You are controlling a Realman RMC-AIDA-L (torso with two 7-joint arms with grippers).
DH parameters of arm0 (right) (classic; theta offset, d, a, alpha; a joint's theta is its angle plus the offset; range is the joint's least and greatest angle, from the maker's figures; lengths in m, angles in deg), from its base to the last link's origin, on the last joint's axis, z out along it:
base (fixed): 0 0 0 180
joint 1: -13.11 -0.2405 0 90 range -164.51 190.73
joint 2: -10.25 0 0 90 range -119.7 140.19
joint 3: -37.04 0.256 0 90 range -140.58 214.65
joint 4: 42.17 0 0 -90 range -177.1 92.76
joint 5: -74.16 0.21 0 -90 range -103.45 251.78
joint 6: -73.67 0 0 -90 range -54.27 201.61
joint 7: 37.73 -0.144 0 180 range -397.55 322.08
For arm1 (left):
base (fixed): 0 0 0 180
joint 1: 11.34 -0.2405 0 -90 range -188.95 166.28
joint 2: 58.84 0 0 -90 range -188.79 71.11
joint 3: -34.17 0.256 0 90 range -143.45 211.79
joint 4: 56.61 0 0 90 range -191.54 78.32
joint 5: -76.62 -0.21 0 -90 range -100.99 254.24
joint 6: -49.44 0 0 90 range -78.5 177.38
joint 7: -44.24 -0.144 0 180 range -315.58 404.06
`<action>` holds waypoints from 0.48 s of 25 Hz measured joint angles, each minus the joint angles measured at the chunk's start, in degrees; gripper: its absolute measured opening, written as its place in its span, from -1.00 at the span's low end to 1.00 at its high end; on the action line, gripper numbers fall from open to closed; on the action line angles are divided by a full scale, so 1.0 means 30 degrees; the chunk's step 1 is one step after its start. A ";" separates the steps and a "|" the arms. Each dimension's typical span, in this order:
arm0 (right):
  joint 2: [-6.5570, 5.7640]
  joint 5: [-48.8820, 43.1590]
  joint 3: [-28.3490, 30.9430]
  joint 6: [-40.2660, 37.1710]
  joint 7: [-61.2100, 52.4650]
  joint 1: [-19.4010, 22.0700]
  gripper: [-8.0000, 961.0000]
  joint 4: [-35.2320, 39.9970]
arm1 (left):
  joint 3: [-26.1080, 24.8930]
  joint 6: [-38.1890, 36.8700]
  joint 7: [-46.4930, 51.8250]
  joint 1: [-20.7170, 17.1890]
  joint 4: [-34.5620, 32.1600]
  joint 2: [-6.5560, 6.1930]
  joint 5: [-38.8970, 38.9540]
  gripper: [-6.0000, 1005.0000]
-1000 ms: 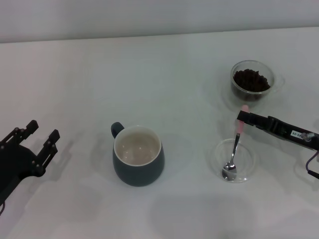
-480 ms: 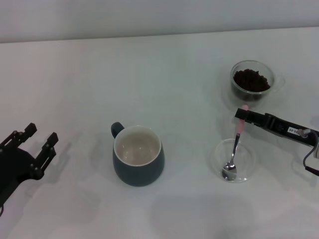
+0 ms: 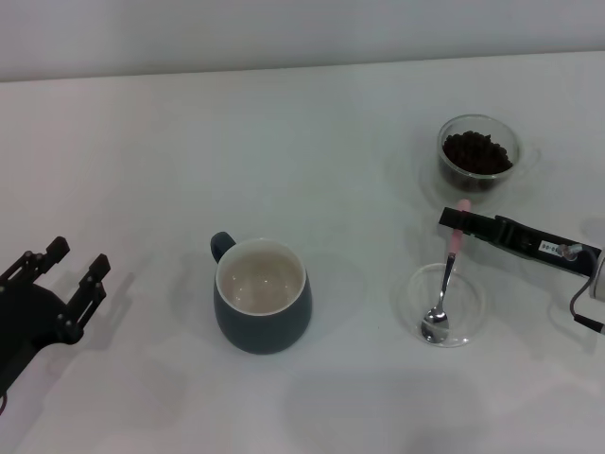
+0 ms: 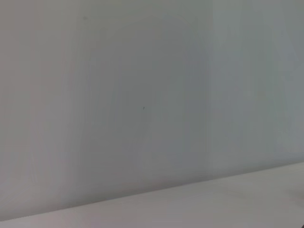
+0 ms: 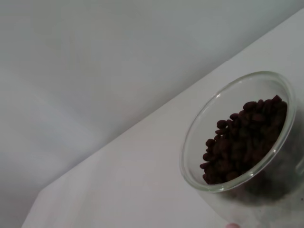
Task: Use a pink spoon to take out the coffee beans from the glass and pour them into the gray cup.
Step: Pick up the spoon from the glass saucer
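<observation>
From the head view, the right gripper [image 3: 456, 221] has its fingers part open around the pink spoon [image 3: 444, 284], whose bowl rests in a clear saucer [image 3: 471, 305] on the worktop [image 3: 312, 142]. The left gripper [image 3: 74, 267] sits spread and empty, far left. The gray cup [image 3: 262, 295] stands centre. The right wrist view shows the glass [image 5: 237, 137] holding the coffee beans [image 5: 242, 140].

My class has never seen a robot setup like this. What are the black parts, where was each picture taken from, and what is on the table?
The black parts are a two-armed robot's end effectors. The head camera looks down on a white table. The left end effector waits open at the left edge. The right end effector reaches the handle of the pink spoon, whose bowl rests in a clear saucer. Coffee beans fill the glass; the gray cup is empty. The right wrist camera shows the beans up close; the left one shows only wall and table.
</observation>
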 joint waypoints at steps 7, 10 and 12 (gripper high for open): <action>-0.0112 -0.0001 -0.0049 0.0002 -0.0180 -0.0021 -0.32 0.0035 | 0.0000 0.0006 0.0000 0.0006 0.0005 0.0004 0.0000 0.07; -0.0117 0.0000 -0.0117 0.0066 -0.0187 -0.0022 -0.43 0.0148 | 0.0000 0.0010 0.0000 0.0009 0.0006 0.0005 0.0000 0.07; -0.0117 0.0003 -0.0211 0.0113 -0.0200 -0.0079 -0.48 0.0171 | 0.0000 0.0015 0.0000 0.0011 0.0005 0.0004 0.0000 0.07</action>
